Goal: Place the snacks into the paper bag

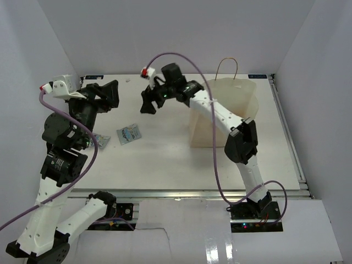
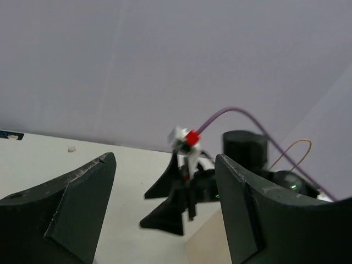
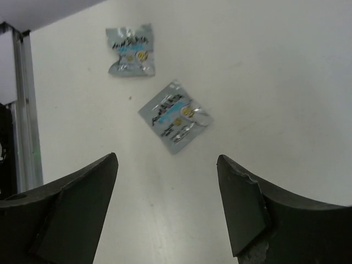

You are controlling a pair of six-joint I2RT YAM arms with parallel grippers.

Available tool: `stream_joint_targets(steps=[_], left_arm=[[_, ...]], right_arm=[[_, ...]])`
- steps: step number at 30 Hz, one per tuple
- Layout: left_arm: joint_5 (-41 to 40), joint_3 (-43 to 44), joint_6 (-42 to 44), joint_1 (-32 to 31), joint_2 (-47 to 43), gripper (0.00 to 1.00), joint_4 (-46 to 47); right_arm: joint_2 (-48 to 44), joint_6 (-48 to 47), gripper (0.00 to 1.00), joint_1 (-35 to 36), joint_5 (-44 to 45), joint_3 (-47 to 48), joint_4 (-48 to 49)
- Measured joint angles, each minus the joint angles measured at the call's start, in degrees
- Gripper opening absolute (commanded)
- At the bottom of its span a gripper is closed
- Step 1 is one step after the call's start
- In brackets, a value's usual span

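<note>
Two teal-silvery snack packets lie flat on the white table. One (image 1: 127, 133) is in the open and the other (image 1: 100, 140) is partly hidden by my left arm. Both show in the right wrist view, one (image 3: 175, 116) just ahead of the fingers and one (image 3: 130, 52) farther off. The tan paper bag (image 1: 223, 110) stands upright at centre right, with a loop handle (image 1: 226, 66) sticking up. My right gripper (image 1: 149, 108) is open and empty above the table left of the bag (image 3: 168, 165). My left gripper (image 1: 114, 94) is open and empty, raised at the far left (image 2: 165, 159). No other snack packets show.
White walls close in the table on the left, back and right. A metal rail (image 1: 192, 192) runs along the near edge. In the left wrist view the right gripper's fingers (image 2: 170, 203) and a corner of the bag (image 2: 206, 247) lie ahead.
</note>
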Motion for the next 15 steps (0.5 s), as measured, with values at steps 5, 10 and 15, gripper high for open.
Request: stream_joint_targets(steps=[5,10,15], left_arm=[[-2.60,-0.72,-2.12,0.00,-1.07,0.84,-5.53],[-3.85,-0.94,-5.05,0.00,-1.70,0.84,-11.89],[-3.85,-1.07,-7.80,0.00,-2.58,0.84,-14.95]], right_arm=[[7.76,9.55,0.85,8.26,5.55,-4.22,0.13],[14.38,20.33,0.93,12.61,16.33,-4.55,2.14],[16.31,27.45,0.92,15.02,26.40,-4.52,6.10]])
